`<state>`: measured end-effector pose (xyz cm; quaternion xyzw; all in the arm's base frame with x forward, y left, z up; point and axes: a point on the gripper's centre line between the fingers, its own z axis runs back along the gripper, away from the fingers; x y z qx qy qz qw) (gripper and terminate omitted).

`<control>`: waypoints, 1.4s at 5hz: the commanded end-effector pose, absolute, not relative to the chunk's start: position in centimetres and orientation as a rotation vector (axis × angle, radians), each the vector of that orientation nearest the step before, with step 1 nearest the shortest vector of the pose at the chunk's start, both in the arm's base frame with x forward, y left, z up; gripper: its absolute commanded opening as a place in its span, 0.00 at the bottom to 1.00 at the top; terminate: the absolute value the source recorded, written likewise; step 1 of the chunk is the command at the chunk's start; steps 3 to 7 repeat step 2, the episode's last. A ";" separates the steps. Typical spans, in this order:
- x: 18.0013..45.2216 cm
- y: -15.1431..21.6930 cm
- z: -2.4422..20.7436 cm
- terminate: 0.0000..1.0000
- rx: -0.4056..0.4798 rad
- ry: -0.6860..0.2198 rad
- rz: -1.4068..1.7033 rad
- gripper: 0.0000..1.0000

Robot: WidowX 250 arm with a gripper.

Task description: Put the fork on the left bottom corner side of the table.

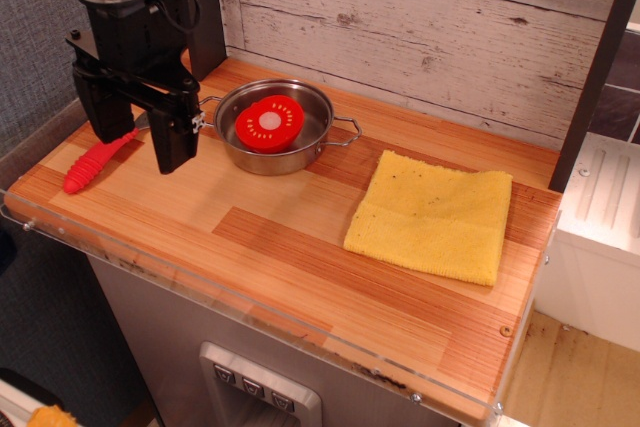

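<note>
The fork (pixel 92 163) lies flat on the wooden table (pixel 270 237) near its left edge, its ribbed red handle pointing to the front left. Its grey head is mostly hidden behind my gripper. My black gripper (pixel 137 151) hangs just above the fork's head end with its two fingers (pixel 172 142) apart. It is open and holds nothing.
A small metal pan (pixel 275 127) with a round red tomato slice (pixel 269 123) in it stands right of my gripper. A yellow cloth (pixel 433 214) lies on the right side. A clear acrylic rim (pixel 250 312) runs along the front edge. A plank wall stands behind.
</note>
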<state>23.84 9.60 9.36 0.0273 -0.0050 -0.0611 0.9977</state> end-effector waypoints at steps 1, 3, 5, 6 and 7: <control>24.1 10.0 11.0 0.00 0.072 -0.045 -0.128 1.00; 24.1 10.0 11.0 1.00 0.072 -0.045 -0.128 1.00; 24.1 10.0 11.0 1.00 0.072 -0.045 -0.128 1.00; 24.1 10.0 11.0 1.00 0.072 -0.045 -0.128 1.00; 24.1 10.0 11.0 1.00 0.072 -0.045 -0.128 1.00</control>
